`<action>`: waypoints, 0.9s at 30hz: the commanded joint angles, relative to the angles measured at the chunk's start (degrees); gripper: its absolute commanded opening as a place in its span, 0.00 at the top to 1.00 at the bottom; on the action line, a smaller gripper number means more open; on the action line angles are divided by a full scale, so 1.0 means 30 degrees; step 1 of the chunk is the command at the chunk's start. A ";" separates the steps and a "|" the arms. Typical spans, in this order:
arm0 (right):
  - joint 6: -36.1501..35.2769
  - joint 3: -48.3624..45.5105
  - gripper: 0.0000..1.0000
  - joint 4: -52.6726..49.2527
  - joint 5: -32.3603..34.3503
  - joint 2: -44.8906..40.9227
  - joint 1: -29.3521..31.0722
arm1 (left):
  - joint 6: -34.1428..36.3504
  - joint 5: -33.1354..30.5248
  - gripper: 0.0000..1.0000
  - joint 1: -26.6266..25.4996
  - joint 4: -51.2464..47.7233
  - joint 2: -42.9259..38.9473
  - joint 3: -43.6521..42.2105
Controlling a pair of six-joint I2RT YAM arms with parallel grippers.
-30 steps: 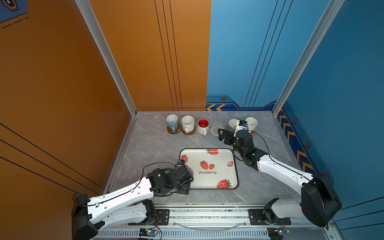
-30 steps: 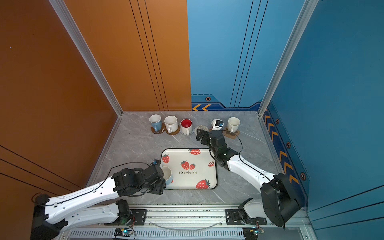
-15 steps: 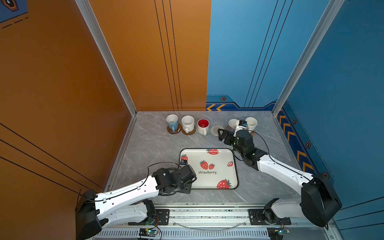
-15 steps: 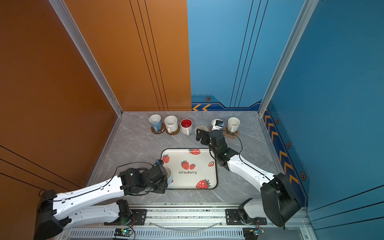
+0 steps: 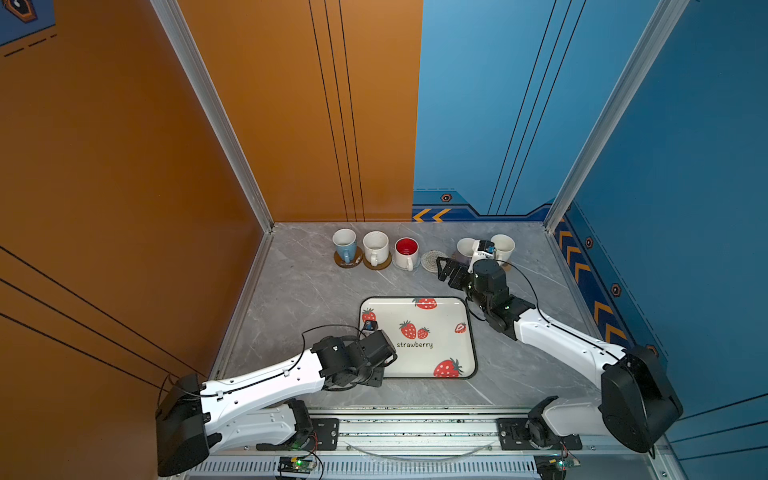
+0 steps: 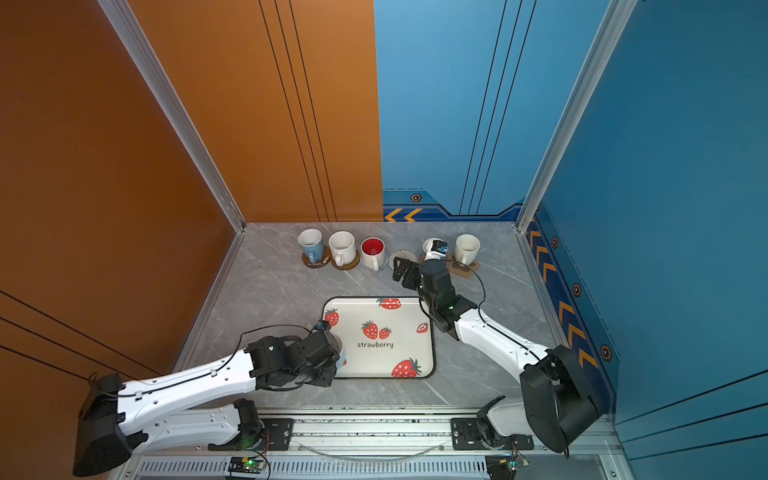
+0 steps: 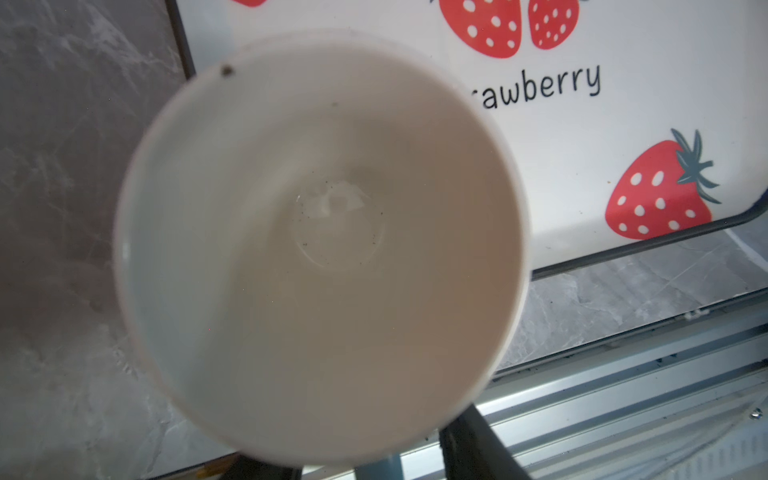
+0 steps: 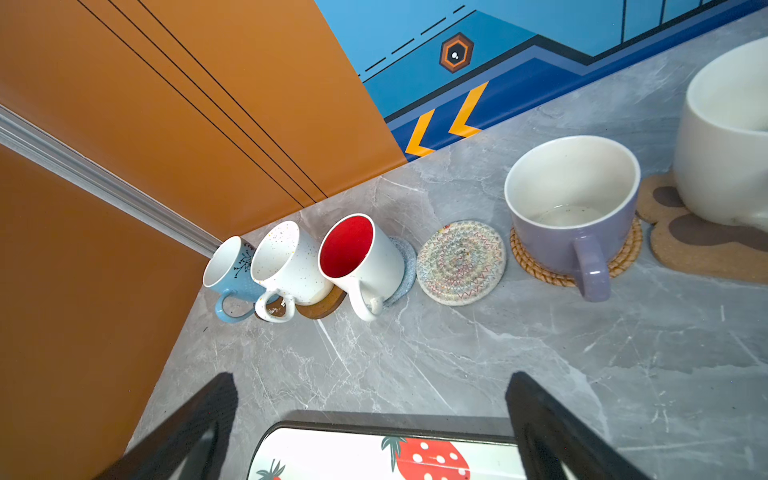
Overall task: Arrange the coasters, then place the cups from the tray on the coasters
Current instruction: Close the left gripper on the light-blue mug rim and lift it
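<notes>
A light blue cup stands on the front-left corner of the strawberry tray. My left gripper hangs over it, open, with its fingers on either side of the blue handle. Along the back wall, a blue cup and a speckled white cup sit on brown discs. A red-inside cup stands on a grey coaster. The cream woven coaster is bare. Further along are a lavender cup on a tan round and a white cup on a paw-print coaster. My right gripper hovers open above the tray's far edge.
Orange and blue walls close in the grey marble table on three sides. A metal rail carrying both arm bases runs along the front edge. The right arm lies beside the tray's right side.
My left arm has stretched a little further toward the tray, with its wrist staying over the front-left corner. The right arm has not moved.
</notes>
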 commanded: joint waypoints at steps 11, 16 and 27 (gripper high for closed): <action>0.0248 0.0081 0.01 0.0395 -0.0450 0.0193 -0.0181 | -0.0157 -0.0172 0.60 0.0014 0.0521 0.0431 -0.0665; 0.0255 0.0117 0.01 0.0425 -0.0506 0.0244 -0.0202 | -0.0159 -0.0144 0.65 0.0100 0.0803 0.0459 -0.0844; 0.0283 0.0136 0.01 0.0396 -0.0492 0.0244 -0.0259 | 0.0150 0.0075 0.76 0.0403 0.0913 0.1007 -0.0815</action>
